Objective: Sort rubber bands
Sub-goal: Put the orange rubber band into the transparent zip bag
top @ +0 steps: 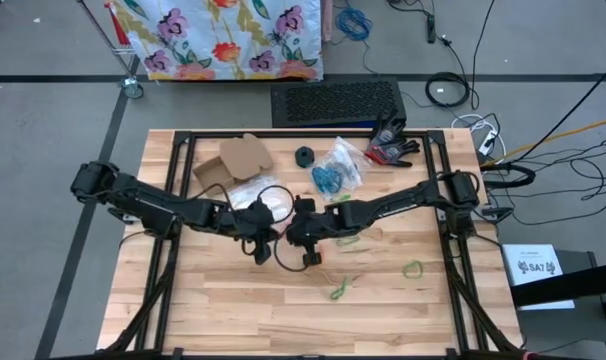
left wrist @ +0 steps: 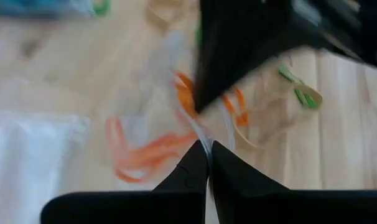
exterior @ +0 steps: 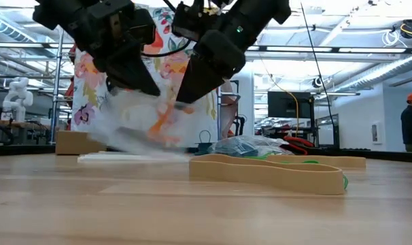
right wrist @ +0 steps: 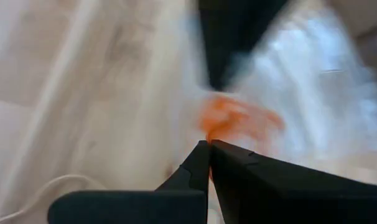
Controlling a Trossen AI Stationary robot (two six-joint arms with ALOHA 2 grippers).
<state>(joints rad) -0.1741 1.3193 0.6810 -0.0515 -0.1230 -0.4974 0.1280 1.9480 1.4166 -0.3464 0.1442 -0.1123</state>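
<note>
Left end effector [left wrist: 208,163] pinching clear bag [exterior: 134,119] edge

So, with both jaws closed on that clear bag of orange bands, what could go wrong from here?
1. The left gripper and right gripper both pinch the thin clear bag, lifted off the table; pulling apart may tear it.
2. The orange rubber bands could spill out and mix with the green rubber bands lying loose on the wood.
3. The two arms sit very close and might collide.

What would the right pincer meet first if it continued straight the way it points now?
Probably the orange rubber bands inside the clear plastic bag, directly ahead of the shut right pincer; depth is unclear.
</note>
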